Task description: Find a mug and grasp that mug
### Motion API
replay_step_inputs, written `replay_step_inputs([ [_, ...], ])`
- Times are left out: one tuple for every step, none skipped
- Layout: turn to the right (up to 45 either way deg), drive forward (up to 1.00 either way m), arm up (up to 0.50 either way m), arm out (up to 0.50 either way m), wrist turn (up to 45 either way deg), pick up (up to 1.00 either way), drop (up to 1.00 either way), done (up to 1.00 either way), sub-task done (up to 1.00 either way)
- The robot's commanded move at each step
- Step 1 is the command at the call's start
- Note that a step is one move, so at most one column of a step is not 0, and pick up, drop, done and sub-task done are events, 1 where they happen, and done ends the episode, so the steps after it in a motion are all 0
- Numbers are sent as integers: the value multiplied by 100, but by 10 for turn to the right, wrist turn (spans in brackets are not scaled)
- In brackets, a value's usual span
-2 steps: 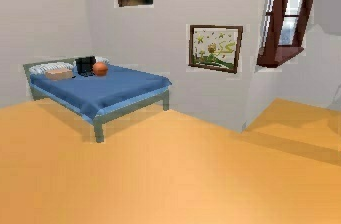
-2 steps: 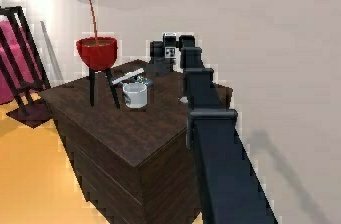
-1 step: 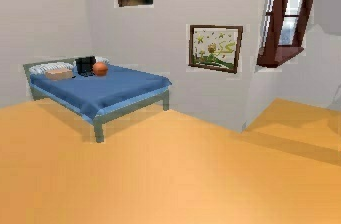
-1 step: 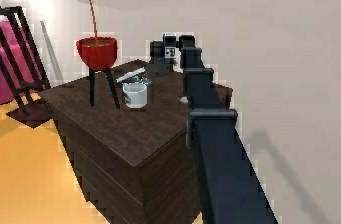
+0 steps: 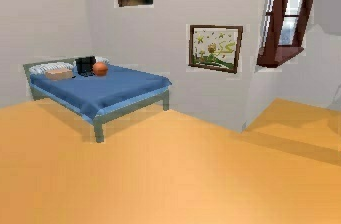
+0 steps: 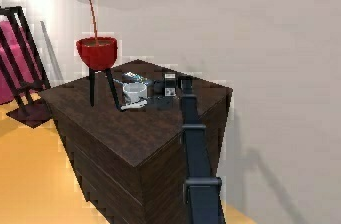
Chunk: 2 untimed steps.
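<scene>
A white mug [image 6: 134,93] is standing upright on the far part of a dark wooden cabinet [image 6: 98,118]. It is just right of a red bowl-shaped pot [image 6: 97,50] that is sitting on short black legs. The arm [image 6: 196,140] is lying out across the cabinet top from the near edge toward the far side. The gripper [image 6: 154,86] is sitting at the arm's far end, just right of the mug, among a few small dark things I am not able to name.

That placement is fitting the task. The finding part is looking done, and the arm is lined up so the fingers are pointing left at the mug, probably for a grasp from the side. Whether they are touching it I cannot tell. The state of the fingers is not showing. Because the mug is resting on the cabinet right at the gripper, I cannot tell whether the gripper is holding anything either. The red pot is crowding the mug's left side, so it is at risk of being knocked.

Left of the cabinet a pink chair [image 6: 0,62] is standing behind a black frame [image 6: 16,45]. In the forward view a bed [image 5: 103,90] with a blue cover is standing at the far left, with an orange ball [image 5: 100,68] on it. A framed picture [image 5: 215,48] is hanging on the wall right of the bed.
</scene>
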Motion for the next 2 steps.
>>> replay_step_inputs([
  [0,0,0,0,0,100,0,0,0],
  [0,0,10,0,0,0,0,0,0],
])
